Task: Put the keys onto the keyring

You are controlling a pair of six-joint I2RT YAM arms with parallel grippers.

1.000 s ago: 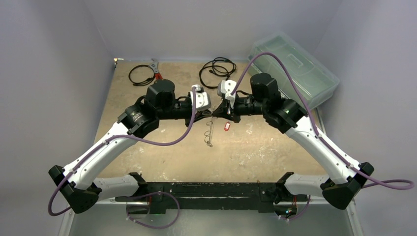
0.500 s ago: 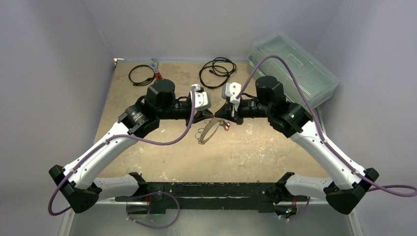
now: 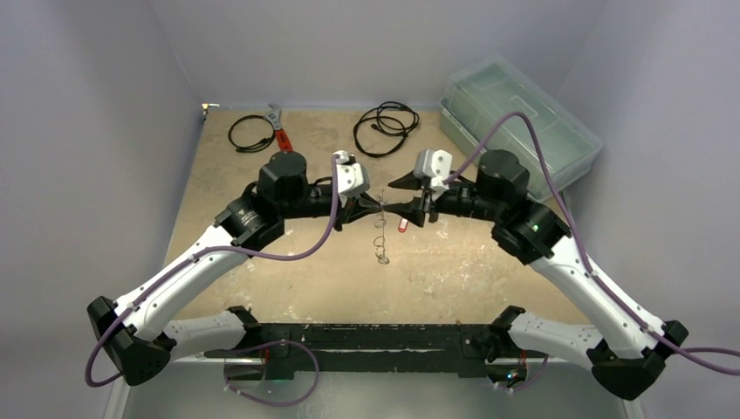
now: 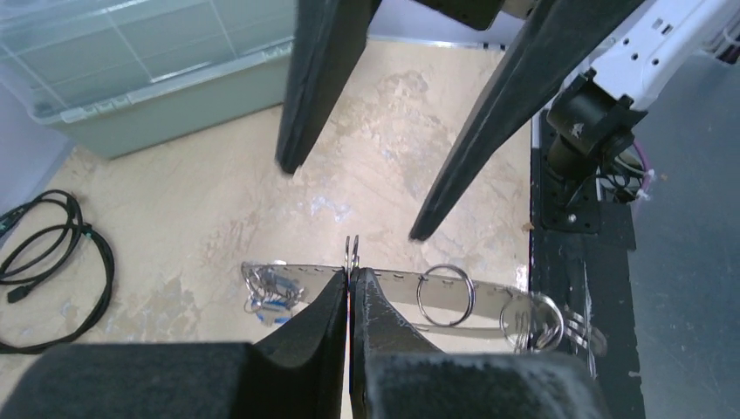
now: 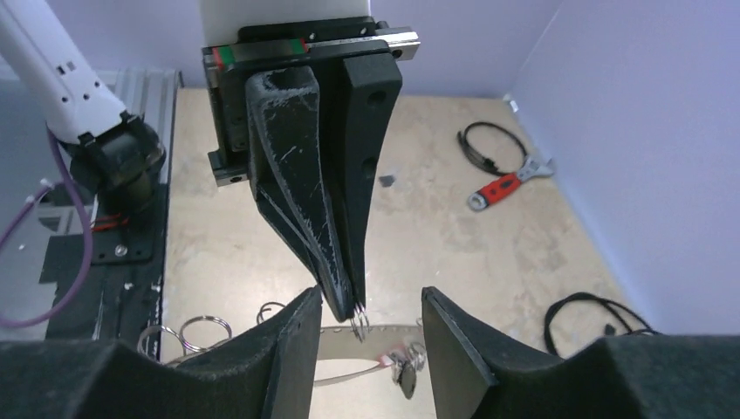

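**Keyring pinched, red key apparently yet to be threaded**

The left gripper point(image 4: 350, 278) is clamped tight on a thin wire of the keyring point(image 4: 393, 281), whose floppy grey loop trails just below its fingertips and carries several small split rings. A blue-headed cluster of keys point(image 4: 266, 292) sits at the loop's end, to one side of those fingertips, apparently already attached. A red key point(image 3: 402, 224) lies just beneath the right gripper point(image 5: 370, 301), seemingly apart from the loop, though the pictures cannot settle it. That gripper's jaws stand apart, empty, facing the left's tips. Threading looks part done.
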